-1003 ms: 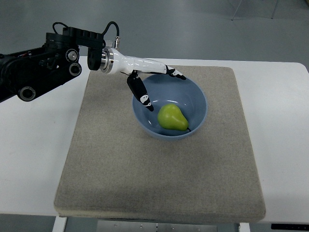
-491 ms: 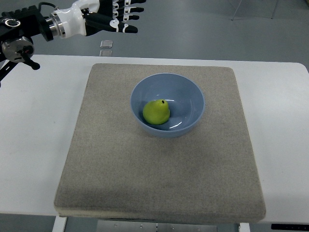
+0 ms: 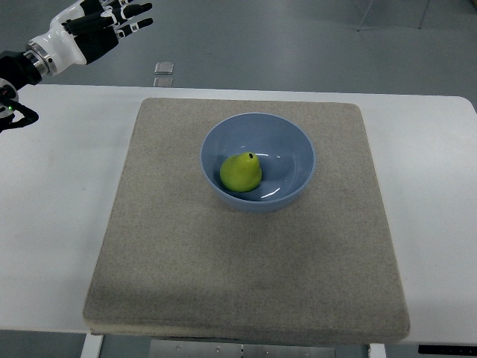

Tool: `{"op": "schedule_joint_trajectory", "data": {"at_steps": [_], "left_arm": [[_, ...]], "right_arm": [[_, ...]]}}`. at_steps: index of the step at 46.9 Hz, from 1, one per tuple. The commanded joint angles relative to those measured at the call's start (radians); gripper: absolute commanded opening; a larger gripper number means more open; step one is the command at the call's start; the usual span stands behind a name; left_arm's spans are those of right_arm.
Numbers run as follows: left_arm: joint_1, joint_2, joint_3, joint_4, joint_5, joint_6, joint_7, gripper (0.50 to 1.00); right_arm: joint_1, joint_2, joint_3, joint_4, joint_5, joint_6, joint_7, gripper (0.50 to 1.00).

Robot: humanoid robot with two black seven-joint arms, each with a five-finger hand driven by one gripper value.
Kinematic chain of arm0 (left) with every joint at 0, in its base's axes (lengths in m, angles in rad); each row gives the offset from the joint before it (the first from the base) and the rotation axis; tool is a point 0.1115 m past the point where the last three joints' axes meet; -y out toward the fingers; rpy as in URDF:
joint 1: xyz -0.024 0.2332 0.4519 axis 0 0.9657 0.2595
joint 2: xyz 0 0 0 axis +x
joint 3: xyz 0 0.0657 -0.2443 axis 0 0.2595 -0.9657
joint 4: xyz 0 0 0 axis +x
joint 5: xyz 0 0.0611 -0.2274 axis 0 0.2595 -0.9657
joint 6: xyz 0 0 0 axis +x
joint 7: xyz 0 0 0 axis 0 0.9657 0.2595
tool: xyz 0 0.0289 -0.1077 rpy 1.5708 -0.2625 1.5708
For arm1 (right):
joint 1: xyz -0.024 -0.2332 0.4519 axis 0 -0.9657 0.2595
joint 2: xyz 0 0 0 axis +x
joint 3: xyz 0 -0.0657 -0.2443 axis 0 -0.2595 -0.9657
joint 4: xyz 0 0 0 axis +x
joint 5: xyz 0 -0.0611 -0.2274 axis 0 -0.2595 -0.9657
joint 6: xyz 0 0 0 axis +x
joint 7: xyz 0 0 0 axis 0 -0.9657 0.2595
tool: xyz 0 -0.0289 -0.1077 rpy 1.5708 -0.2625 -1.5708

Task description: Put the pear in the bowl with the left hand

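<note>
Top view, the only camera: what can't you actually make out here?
- Left hand: top picture edge crops it.
- Right arm: outside the frame.
- Underside of the green pear: hidden against the round blue bowl.
- Small square object on the floor: too small to identify.
- White table: legs mostly hidden beneath.

Left hand with glossy white palm shell, black fingers carrying small white patches near the tips; silver metal ring at the wrist, black jointed forearm segments behind, one tiny green light
</note>
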Motion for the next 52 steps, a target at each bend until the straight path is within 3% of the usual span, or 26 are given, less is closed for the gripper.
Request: {"op": "schedule_joint_trajectory", "data": {"at_steps": [1,7,12,52], "left_arm": [[0.016,0.000,0.000,0.008,-0.093,0.001,0.074,0.996],[0.029,-0.038,0.000,0.044,-0.185,0.000,0.167,0.996],[0.032,-0.057,-0.001,0.052,-0.192,0.000,0.203,0.996],[0.082,-0.080,-0.028,0.049,-0.190,0.000,0.204,0.996]], "right_arm": [[0.000,0.000,0.000,0.000,0.000,0.000,0.000,0.924],[0.000,0.000,0.000,0.000,0.001,0.000,0.000,0.924],[0.000,0.000,0.000,0.000,0.000,0.000,0.000,0.924],[0.000,0.000,0.002,0.000,0.003,0.002,0.000,0.924]]}}
